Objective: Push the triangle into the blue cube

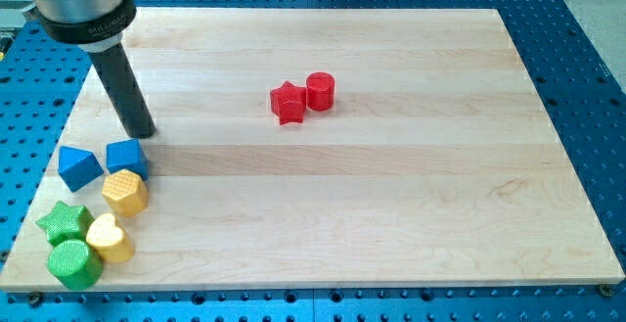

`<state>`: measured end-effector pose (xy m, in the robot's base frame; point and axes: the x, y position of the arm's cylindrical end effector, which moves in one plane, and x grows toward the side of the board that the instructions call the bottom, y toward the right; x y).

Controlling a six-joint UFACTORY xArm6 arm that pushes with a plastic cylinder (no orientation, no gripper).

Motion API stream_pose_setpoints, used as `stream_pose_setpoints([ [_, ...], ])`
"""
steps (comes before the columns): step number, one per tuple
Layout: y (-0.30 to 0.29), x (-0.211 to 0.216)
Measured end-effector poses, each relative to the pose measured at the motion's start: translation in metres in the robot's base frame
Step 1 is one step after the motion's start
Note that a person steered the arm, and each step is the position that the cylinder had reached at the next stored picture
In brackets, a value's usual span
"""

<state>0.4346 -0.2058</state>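
Observation:
The blue triangle (pixel 78 166) lies near the board's left edge. The blue cube (pixel 127 156) sits just to its right, a small gap between them. My tip (pixel 142 132) rests on the board just above the blue cube, at its upper right, close to it. The dark rod rises up and to the left from the tip.
A yellow hexagon (pixel 125 192) sits just below the blue cube. A green star (pixel 65 222), a yellow heart (pixel 110 238) and a green cylinder (pixel 74 263) cluster at the bottom left corner. A red star (pixel 288 103) and a red cylinder (pixel 321 91) touch near the board's middle top.

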Motion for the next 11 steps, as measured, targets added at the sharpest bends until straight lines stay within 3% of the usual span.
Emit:
stream_pose_setpoints([
  [5, -0.002, 0.0],
  [7, 0.003, -0.025],
  [9, -0.099, 0.01],
  [10, -0.08, 0.012],
  [11, -0.072, 0.056],
])
